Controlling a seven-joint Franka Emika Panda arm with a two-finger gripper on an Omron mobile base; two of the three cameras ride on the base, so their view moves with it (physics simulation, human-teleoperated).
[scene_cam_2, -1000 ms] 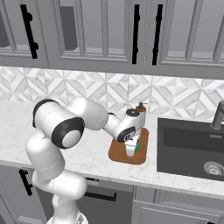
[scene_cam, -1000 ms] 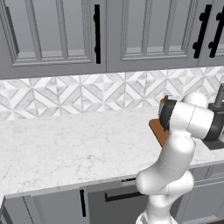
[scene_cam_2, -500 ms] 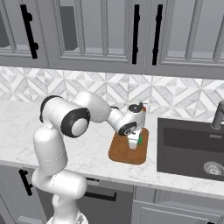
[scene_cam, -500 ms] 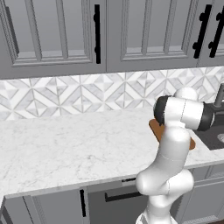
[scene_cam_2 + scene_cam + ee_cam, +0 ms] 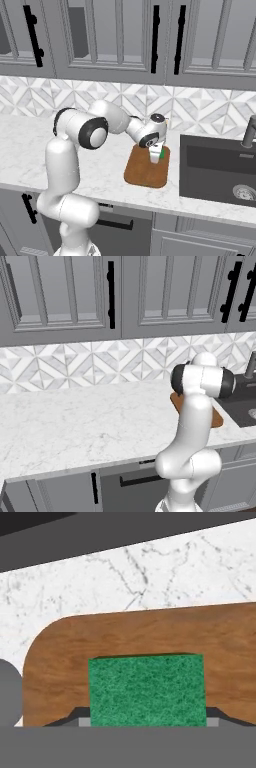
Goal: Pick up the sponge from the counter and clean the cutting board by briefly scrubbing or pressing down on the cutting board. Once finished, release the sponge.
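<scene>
My gripper [image 5: 156, 153] is shut on the sponge [image 5: 161, 155], a small green block, over the far right part of the cutting board [image 5: 144, 173]. In the hand view the sponge [image 5: 146, 689] sits between the dark fingertips [image 5: 74, 716], with my gripper [image 5: 147, 718] just above the brown wooden cutting board [image 5: 150, 634]. I cannot tell whether the sponge touches the wood. White marble counter [image 5: 100, 577] lies beyond the board's rounded corner. In the left base view my own arm hides the hand, and only the edges of the cutting board [image 5: 217, 419] stick out.
A dark sink [image 5: 220, 170] with a faucet [image 5: 248, 133] is set into the counter [image 5: 30, 145] just right of the board. A tiled backsplash [image 5: 200, 107] and grey wall cabinets [image 5: 120, 40] stand behind. A wide stretch of counter [image 5: 75, 421] runs off to the left.
The hand has slid with the sponge from the middle of the board toward its far right part. The arm's elbow has swung round. The jaws stay shut on the sponge.
</scene>
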